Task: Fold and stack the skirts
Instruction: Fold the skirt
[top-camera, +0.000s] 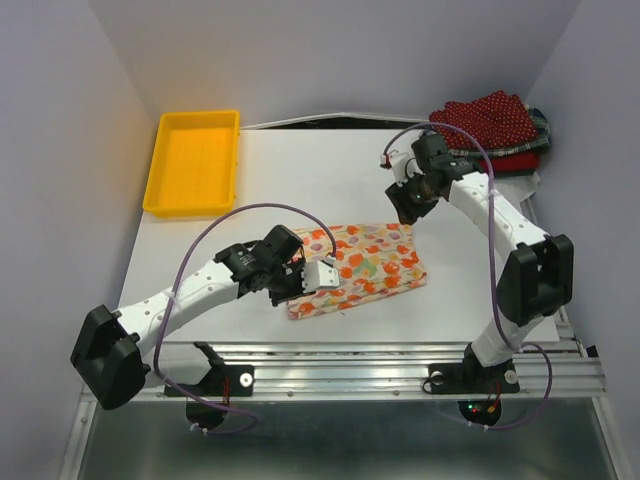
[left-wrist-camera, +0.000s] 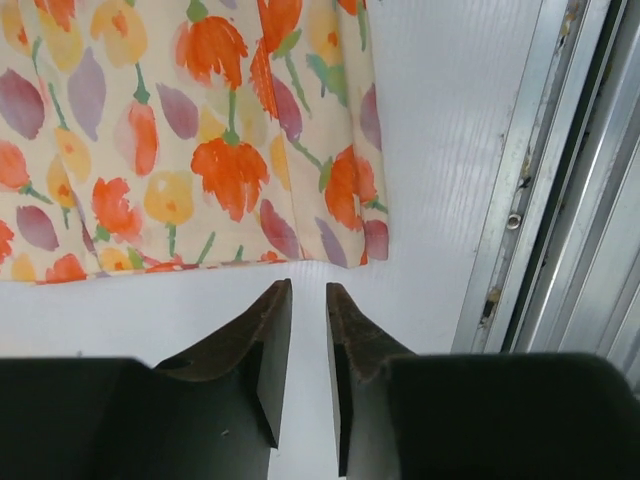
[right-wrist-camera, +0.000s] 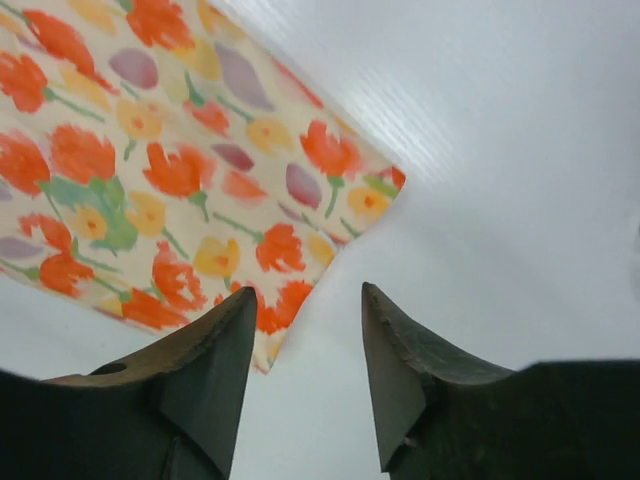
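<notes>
The cream skirt with orange-red blobs (top-camera: 365, 268) lies folded into a rectangle at the middle of the table. My left gripper (top-camera: 322, 275) hovers at its near-left edge. In the left wrist view the skirt's hem (left-wrist-camera: 200, 150) lies just ahead of the left gripper (left-wrist-camera: 308, 286), whose jaws stand a narrow gap apart with only table between them. My right gripper (top-camera: 408, 205) is open above the skirt's far-right corner (right-wrist-camera: 180, 170), with nothing in it (right-wrist-camera: 309, 288). At the back right, the dark red dotted skirt (top-camera: 495, 118) tops a pile over the plain red skirt (top-camera: 512, 160), with the plaid skirt (top-camera: 541, 124) peeking out.
A yellow tray (top-camera: 192, 160) stands at the back left. A metal rail (top-camera: 400, 360) runs along the near table edge and shows at the right of the left wrist view (left-wrist-camera: 530, 200). Grey walls close in on both sides.
</notes>
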